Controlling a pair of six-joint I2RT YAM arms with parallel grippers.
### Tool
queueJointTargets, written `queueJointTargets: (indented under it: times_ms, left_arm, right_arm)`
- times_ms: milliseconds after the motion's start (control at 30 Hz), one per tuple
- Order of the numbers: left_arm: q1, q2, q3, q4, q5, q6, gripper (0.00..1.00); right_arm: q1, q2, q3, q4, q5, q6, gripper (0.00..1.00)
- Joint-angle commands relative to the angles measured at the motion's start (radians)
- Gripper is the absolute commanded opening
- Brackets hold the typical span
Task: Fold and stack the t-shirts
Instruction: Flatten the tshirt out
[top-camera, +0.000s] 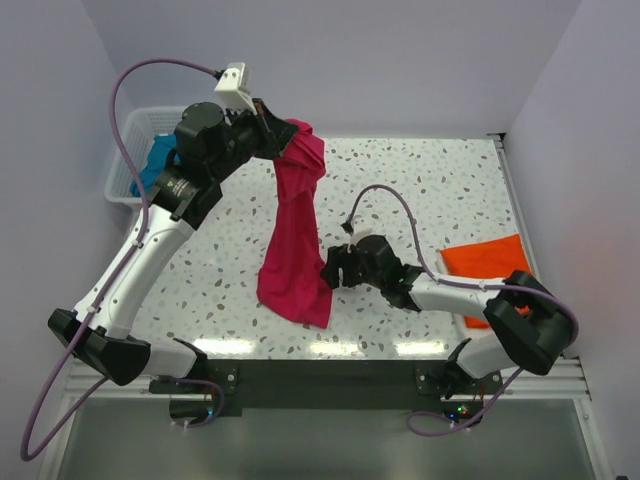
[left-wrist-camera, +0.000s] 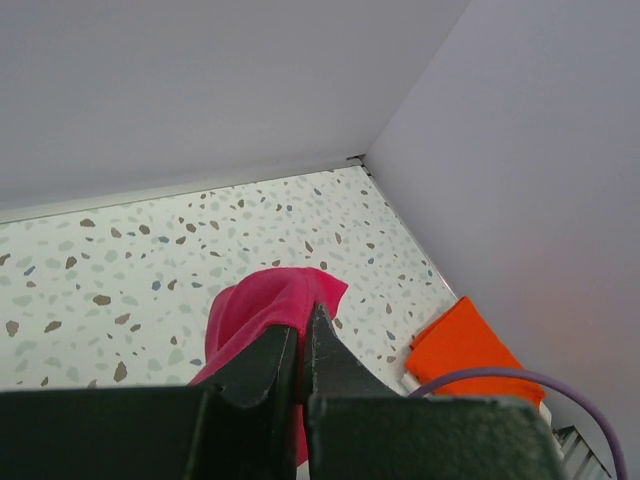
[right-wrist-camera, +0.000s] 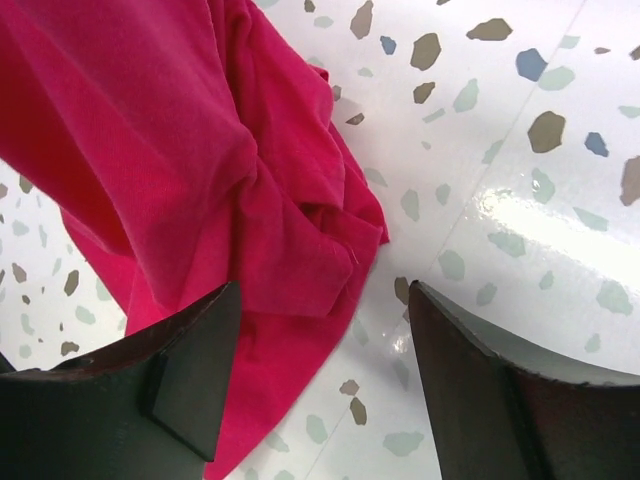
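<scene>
Pinching tight, the left pincer (top-camera: 272, 132) is clamped on the top of the pink shirt (top-camera: 295, 235) and holds it up high. The shirt hangs down, and its bottom end lies bunched on the speckled table (top-camera: 440, 180). Low beside that end, the right pincer (top-camera: 330, 268) has its two fingers wide apart. The orange shirt (top-camera: 487, 262) lies flat at the right edge. The blue shirt (top-camera: 157, 163) sits in the white basket (top-camera: 122, 190).

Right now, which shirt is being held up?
The crimson-pink shirt, hanging from the left gripper; the orange shirt lies flat, the teal shirt sits in the basket.
</scene>
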Motion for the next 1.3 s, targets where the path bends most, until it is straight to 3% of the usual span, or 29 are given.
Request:
queueJointTargets:
  times_ms: [0, 300, 433, 567, 700, 833, 967, 1133, 1267]
  left_arm:
    - [0.002, -0.036, -0.005, 0.023, 0.004, 0.019, 0.00]
    - [0.004, -0.042, -0.004, 0.009, -0.004, 0.027, 0.00]
    - [0.004, -0.046, -0.002, 0.005, -0.010, 0.033, 0.00]
    - [0.004, -0.048, -0.004, 0.002, -0.025, 0.039, 0.00]
    - [0.005, -0.049, -0.002, 0.002, -0.045, 0.042, 0.00]
    - [0.022, -0.069, -0.001, -0.014, -0.152, 0.056, 0.00]
    - [0.161, -0.109, -0.020, -0.027, -0.194, 0.016, 0.00]
    - [0.309, -0.144, -0.039, -0.012, -0.203, -0.018, 0.00]
    - [0.389, -0.105, 0.041, 0.029, -0.222, -0.024, 0.00]
  right_arm:
    - [0.011, 0.082, 0.063, 0.058, -0.032, -0.034, 0.69]
    - [0.015, 0.214, 0.104, 0.117, -0.039, -0.039, 0.64]
    - [0.015, 0.217, 0.115, 0.133, -0.036, -0.033, 0.55]
    - [0.020, 0.211, 0.121, 0.133, -0.036, -0.024, 0.38]
    - [0.021, 0.180, 0.118, 0.110, -0.021, -0.015, 0.00]
    - [0.023, 0.078, 0.126, -0.015, 0.045, -0.019, 0.00]
    - [0.023, -0.166, 0.141, -0.164, 0.109, -0.034, 0.00]
    - [0.037, -0.344, 0.242, -0.364, 0.028, -0.045, 0.00]
    - [0.113, -0.363, 0.363, -0.398, -0.015, -0.015, 0.00]
